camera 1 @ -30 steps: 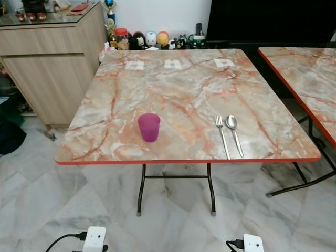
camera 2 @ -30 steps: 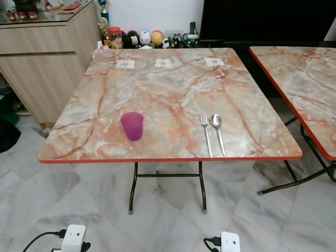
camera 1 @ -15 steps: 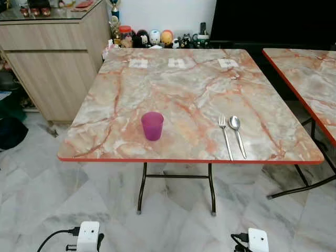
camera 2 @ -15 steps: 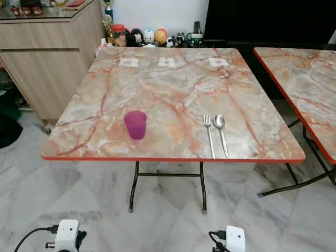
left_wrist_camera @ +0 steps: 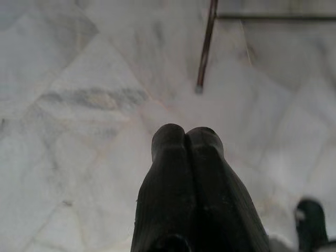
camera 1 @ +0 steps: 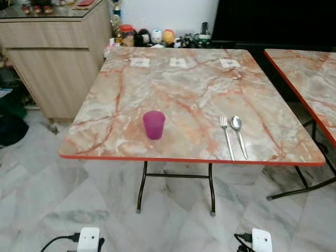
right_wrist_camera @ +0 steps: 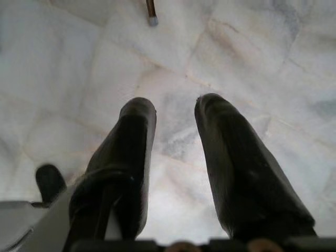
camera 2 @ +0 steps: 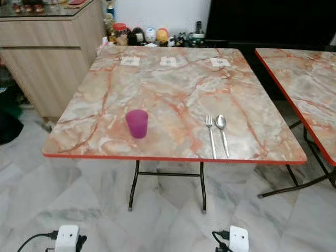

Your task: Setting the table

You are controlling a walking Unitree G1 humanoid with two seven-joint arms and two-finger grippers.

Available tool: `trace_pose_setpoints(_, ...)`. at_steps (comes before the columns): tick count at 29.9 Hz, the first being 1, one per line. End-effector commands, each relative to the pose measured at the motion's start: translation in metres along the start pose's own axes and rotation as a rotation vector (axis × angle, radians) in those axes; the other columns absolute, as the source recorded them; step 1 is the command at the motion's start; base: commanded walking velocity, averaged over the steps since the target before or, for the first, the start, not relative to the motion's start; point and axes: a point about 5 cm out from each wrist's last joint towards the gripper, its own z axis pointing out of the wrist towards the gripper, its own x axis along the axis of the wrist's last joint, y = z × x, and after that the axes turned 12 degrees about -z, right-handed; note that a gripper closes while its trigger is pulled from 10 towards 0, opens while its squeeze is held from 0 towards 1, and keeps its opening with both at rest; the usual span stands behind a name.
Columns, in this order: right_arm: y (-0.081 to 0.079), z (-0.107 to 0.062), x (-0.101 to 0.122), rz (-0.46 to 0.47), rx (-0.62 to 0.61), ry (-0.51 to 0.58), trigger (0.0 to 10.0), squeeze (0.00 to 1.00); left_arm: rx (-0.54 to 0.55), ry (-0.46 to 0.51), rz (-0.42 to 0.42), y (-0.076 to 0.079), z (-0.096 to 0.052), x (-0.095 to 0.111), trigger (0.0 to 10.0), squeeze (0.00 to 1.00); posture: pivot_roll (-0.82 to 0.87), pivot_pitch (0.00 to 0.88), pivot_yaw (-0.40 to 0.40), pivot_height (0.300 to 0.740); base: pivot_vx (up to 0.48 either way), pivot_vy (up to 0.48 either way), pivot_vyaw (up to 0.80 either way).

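Hidden or cut off: second table runs off the frame edge; the small figures behind the main table are too small to identify; three pale tags at the far edge cannot be read.
Left gripper: fingers pressed together, nothing between them, pointing down at the marble floor near a table leg.
Right gripper: fingers spread with floor showing in the gap, holding nothing, also low above the floor.
Table: well ahead of and above both sets of jaws.
Cup: purple, upright near the table's front edge, ahead of the left jaws, well apart from them.
Fork: flat on the table, ahead of the right jaws, far from them.
Spoon: just beside the fork, parallel, on its outer side.
Cabinet: wooden, beyond the left jaws, beside the table.
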Motion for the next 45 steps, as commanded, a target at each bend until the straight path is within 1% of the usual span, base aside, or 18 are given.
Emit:
trace_pose_setpoints(1, 0.003, -0.002, -0.006, -0.021, 0.001, -0.006, 10.0, 0.00, -0.019, 0.054, -0.010, 0.008, 0.005, 0.011, 10.0, 0.00, 0.08, 0.027, -0.067, 0.740, 0.000, -0.304, 0.00)
trace_pose_setpoints(2, 0.003, -0.002, -0.006, -0.021, 0.001, -0.006, 10.0, 0.00, -0.019, 0.054, -0.010, 0.008, 0.005, 0.011, 10.0, 0.00, 0.08, 0.027, -0.067, 0.740, 0.000, -0.304, 0.00)
trace_pose_setpoints(3, 0.004, -0.002, -0.007, -0.034, 0.003, -0.003, 10.0, 0.00, -0.030, 0.076, -0.012, 0.009, 0.006, 0.016, 10.0, 0.00, 0.08, 0.027, -0.067, 0.740, 0.000, -0.304, 0.00)
trace_pose_setpoints(5, 0.007, -0.003, -0.009, -0.013, -0.014, -0.003, 10.0, 0.00, -0.045, 0.110, -0.008, 0.011, 0.008, 0.024, 10.0, 0.00, 0.08, 0.031, -0.060, 0.740, 0.000, -0.351, 0.00)
trace_pose_setpoints(12, 0.005, -0.003, -0.011, 0.002, -0.022, -0.032, 10.0, 0.00, -0.078, 0.195, 0.000, 0.015, 0.016, 0.051, 10.0, 0.00, 0.10, 0.014, -0.052, 0.740, 0.000, -0.354, 0.00)
trace_pose_setpoints(13, 0.003, -0.002, -0.010, -0.003, -0.016, -0.031, 10.0, 0.00, -0.090, 0.215, 0.008, 0.017, 0.017, 0.057, 10.0, 0.00, 0.11, 0.012, -0.048, 0.740, 0.000, -0.386, 0.00)
trace_pose_setpoints(14, 0.003, -0.002, -0.010, -0.003, -0.016, -0.031, 10.0, 0.00, -0.090, 0.215, 0.008, 0.017, 0.017, 0.057, 10.0, 0.00, 0.11, 0.012, -0.048, 0.740, 0.000, -0.386, 0.00)
trace_pose_setpoints(16, 0.000, 0.000, -0.001, 0.004, -0.014, -0.009, 10.0, 0.00, -0.108, 0.241, 0.017, 0.019, 0.017, 0.063, 10.0, 0.00, 0.11, 0.014, -0.044, 0.740, 0.000, -0.390, 0.00)
trace_pose_setpoints(21, -0.002, 0.002, 0.007, -0.001, -0.009, 0.008, 10.0, 0.00, -0.117, 0.252, 0.028, 0.019, 0.016, 0.064, 10.0, 0.00, 0.11, 0.015, -0.045, 0.740, 0.000, -0.389, 0.00)
trace_pose_setpoints(26, -0.002, 0.002, 0.005, -0.007, -0.006, 0.005, 10.0, 0.00, -0.117, 0.257, 0.029, 0.018, 0.015, 0.064, 10.0, 0.00, 0.12, 0.017, -0.049, 0.740, 0.000, -0.388, 0.00)
trace_pose_setpoints(28, 0.000, 0.001, 0.004, -0.014, -0.003, 0.001, 10.0, 0.00, -0.126, 0.283, 0.040, 0.017, 0.012, 0.068, 10.0, 0.00, 0.11, 0.023, -0.052, 0.740, 0.000, -0.384, 0.00)
trace_pose_setpoints(33, 0.001, 0.002, 0.005, -0.015, -0.005, 0.001, 10.0, 0.00, -0.138, 0.302, 0.055, 0.017, 0.011, 0.072, 10.0, 0.00, 0.11, 0.024, -0.053, 0.740, 0.000, -0.382, 0.00)
trace_pose_setpoints(35, 0.001, 0.002, 0.006, -0.017, -0.007, 0.001, 10.0, 0.00, -0.148, 0.318, 0.064, 0.017, 0.010, 0.077, 10.0, 0.00, 0.11, 0.021, -0.055, 0.740, 0.000, -0.381, 0.00)
trace_pose_setpoints(36, 0.002, 0.002, 0.007, -0.018, -0.007, 0.002, 10.0, 0.00, -0.159, 0.336, 0.070, 0.019, 0.010, 0.082, 10.0, 0.00, 0.11, 0.020, -0.058, 0.740, 0.000, -0.304, 0.00)
trace_pose_setpoints(37, 0.002, 0.002, 0.007, -0.018, -0.007, 0.002, 10.0, 0.00, -0.159, 0.336, 0.070, 0.019, 0.010, 0.082, 10.0, 0.00, 0.11, 0.020, -0.058, 0.740, 0.000, -0.304, 0.00)
trace_pose_setpoints(40, 0.002, 0.002, 0.008, -0.022, -0.005, 0.005, 10.0, 0.00, -0.168, 0.353, 0.067, 0.020, 0.010, 0.087, 10.0, 0.00, 0.11, 0.018, -0.059, 0.740, 0.000, 0.000, 0.00)
trace_pose_setpoints(41, 0.002, 0.003, 0.009, -0.024, -0.005, 0.008, 10.0, 0.00, -0.184, 0.378, 0.079, 0.023, 0.009, 0.093, 10.0, 0.00, 0.11, 0.013, -0.063, 0.740, 0.000, 0.000, 0.00)
trace_pose_setpoints(45, 0.003, 0.003, 0.010, -0.027, -0.004, 0.009, 10.0, 0.00, -0.205, 0.408, 0.091, 0.026, 0.007, 0.099, 10.0, 0.00, 0.11, 0.010, -0.065, 0.740, 0.000, 0.000, 0.00)
